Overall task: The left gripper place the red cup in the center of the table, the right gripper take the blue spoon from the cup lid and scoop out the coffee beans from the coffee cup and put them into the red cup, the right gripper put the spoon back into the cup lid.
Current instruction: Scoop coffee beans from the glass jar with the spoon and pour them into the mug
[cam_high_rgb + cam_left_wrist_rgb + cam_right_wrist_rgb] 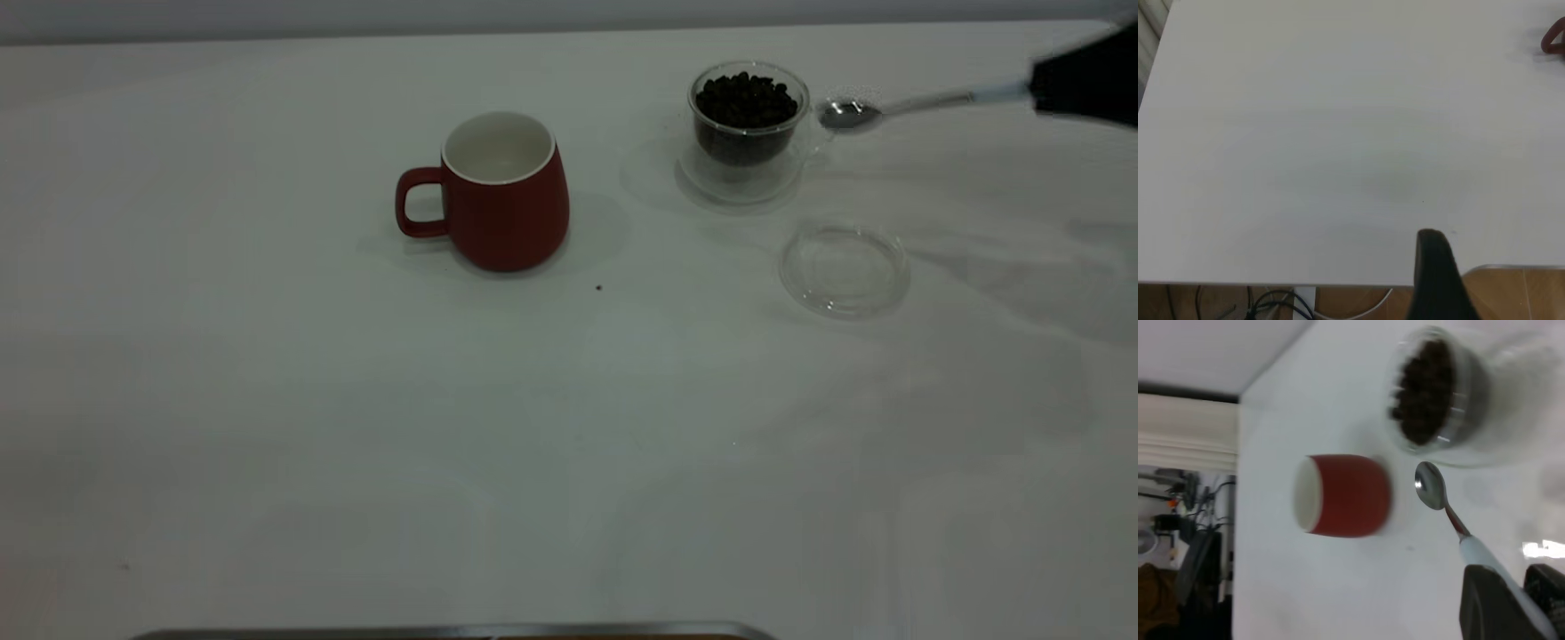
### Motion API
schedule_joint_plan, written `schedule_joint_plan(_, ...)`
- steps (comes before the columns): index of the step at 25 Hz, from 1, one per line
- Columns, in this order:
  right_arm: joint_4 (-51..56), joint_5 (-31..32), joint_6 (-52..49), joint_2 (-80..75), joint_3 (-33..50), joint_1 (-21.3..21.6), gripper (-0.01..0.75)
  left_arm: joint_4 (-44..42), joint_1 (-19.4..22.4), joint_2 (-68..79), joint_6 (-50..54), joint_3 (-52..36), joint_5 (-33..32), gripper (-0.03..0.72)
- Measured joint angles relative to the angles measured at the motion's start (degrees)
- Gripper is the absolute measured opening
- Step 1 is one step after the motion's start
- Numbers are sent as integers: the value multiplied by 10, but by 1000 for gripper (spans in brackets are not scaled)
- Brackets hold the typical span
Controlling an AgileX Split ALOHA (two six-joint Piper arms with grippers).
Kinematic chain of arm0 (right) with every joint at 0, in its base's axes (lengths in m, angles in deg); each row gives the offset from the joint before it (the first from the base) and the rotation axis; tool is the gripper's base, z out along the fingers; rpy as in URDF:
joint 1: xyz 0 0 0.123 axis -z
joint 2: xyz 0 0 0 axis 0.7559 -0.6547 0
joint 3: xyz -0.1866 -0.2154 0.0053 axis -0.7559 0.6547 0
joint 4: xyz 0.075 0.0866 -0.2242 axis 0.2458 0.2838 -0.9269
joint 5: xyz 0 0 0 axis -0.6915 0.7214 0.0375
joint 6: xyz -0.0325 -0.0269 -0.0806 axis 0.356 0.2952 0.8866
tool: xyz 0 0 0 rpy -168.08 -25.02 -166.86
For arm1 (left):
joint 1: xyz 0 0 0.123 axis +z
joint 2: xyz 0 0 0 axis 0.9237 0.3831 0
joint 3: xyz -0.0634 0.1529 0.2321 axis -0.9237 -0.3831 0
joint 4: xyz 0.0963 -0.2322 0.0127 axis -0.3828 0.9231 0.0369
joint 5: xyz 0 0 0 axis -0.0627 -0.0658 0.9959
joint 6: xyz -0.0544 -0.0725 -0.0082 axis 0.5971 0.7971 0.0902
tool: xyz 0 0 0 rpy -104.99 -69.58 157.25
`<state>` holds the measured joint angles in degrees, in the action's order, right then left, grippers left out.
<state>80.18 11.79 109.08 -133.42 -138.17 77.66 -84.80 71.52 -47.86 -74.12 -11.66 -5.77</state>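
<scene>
The red cup (502, 191) stands upright and empty near the middle of the table (267, 400), handle to the left. The coffee cup (747, 129) stands to its right, heaped with coffee beans (745, 100). My right gripper (1040, 89) is at the far right edge, shut on the pale handle of the blue spoon (889, 108). It holds the spoon in the air with its empty bowl just right of the coffee cup's rim. The right wrist view shows the gripper (1518, 587), the spoon (1451, 517), the red cup (1345, 495) and the beans (1425, 390). The cup lid (845, 268) lies empty in front of the coffee cup.
A single stray bean (598, 287) lies on the table in front of the red cup. My left gripper (1435, 267) hangs over the near table edge, far from the red cup's handle (1555, 37). Cables (1265, 307) hang below that edge.
</scene>
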Motion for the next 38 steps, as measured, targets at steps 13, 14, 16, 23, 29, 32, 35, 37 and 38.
schedule_joint_plan(13,20,-212,-180,64,-53,-172,116,0,0,0,0,0,0,535)
schedule_joint_plan(14,8,-229,-199,64,-62,-177,116,0,0,0,0,0,0,535)
schedule_joint_plan(16,-18,-253,-233,64,-80,-187,116,0,0,0,0,0,0,535)
schedule_joint_plan(23,-107,-304,-325,64,-96,-190,116,0,0,0,0,0,0,535)
schedule_joint_plan(29,-119,-342,-340,64,-98,-199,116,0,0,0,1,0,0,535)
schedule_joint_plan(32,-121,-376,-340,64,-98,-216,115,0,0,0,1,0,0,535)
schedule_joint_plan(35,-121,-389,-341,64,-98,-229,115,0,0,0,1,0,0,535)
schedule_joint_plan(37,-121,-391,-342,63,-98,-234,115,0,0,0,1,0,0,535)
schedule_joint_plan(38,-121,-390,-342,63,-98,-234,115,0,0,0,1,0,0,535)
